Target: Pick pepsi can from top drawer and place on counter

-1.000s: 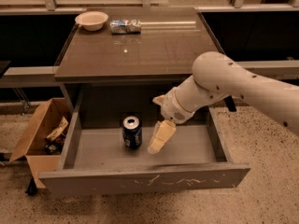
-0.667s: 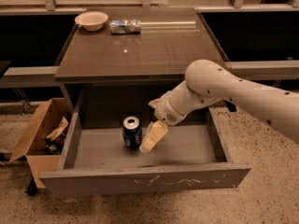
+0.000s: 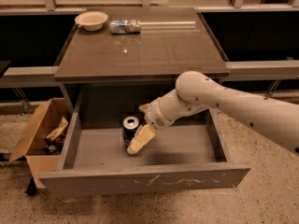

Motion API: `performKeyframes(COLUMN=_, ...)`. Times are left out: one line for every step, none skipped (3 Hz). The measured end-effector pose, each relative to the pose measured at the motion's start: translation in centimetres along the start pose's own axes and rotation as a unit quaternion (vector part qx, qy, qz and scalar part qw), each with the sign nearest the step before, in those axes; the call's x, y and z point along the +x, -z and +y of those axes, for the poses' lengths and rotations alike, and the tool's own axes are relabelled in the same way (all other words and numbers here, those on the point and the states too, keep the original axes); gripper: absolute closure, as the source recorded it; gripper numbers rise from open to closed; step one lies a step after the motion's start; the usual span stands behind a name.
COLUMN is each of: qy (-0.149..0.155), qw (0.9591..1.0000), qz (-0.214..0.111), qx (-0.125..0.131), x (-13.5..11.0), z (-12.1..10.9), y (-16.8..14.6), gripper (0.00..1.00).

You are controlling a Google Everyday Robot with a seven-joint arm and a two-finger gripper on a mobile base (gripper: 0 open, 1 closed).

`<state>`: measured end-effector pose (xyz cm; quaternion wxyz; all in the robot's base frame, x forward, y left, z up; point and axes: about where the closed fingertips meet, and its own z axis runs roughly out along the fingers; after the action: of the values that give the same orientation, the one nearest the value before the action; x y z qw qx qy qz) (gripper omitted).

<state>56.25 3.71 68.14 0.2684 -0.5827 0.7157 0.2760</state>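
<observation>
1. The white arm (image 3: 224,97) reaches in from the right. Its cream-coloured claw (image 3: 138,141) hangs low inside the wide, shallow grey drawer (image 3: 145,181), which is pulled out.
2. The small dark blue soda can (image 3: 128,130) with the silver top stands upright on the drawer floor, right against the claw's left side.
3. The claw is almost fully open and just starting to close, and it does not yet have hold of the can.
4. Above and behind the claw is the glossy grey-brown rectangular worktop (image 3: 140,55). A cream bowl (image 3: 91,20) and a silvery foil packet (image 3: 124,26) sit at its far edge.
5. Well left of the claw, a brown cardboard box (image 3: 39,125) sits on the floor.
</observation>
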Motion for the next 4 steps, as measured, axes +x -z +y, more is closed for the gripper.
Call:
performKeyframes(qy=-0.002, qw=0.9998, qz=-0.019, qx=-0.003, x=-0.5, z=-0.2, y=-1.3, gripper=0.18)
performKeyframes(qy=-0.004, qw=0.9995, qz=-0.031, qx=-0.003, x=-0.7, z=-0.2, y=-2.0, gripper=0.41)
performKeyframes(qy=-0.004, qw=0.9992, qz=-0.040, qx=-0.004, x=-0.7, z=-0.3, y=-2.2, gripper=0.64)
performKeyframes(qy=0.003, qw=0.9983, qz=-0.059, qx=0.003, x=-0.6, z=-1.4, y=0.2, gripper=0.88)
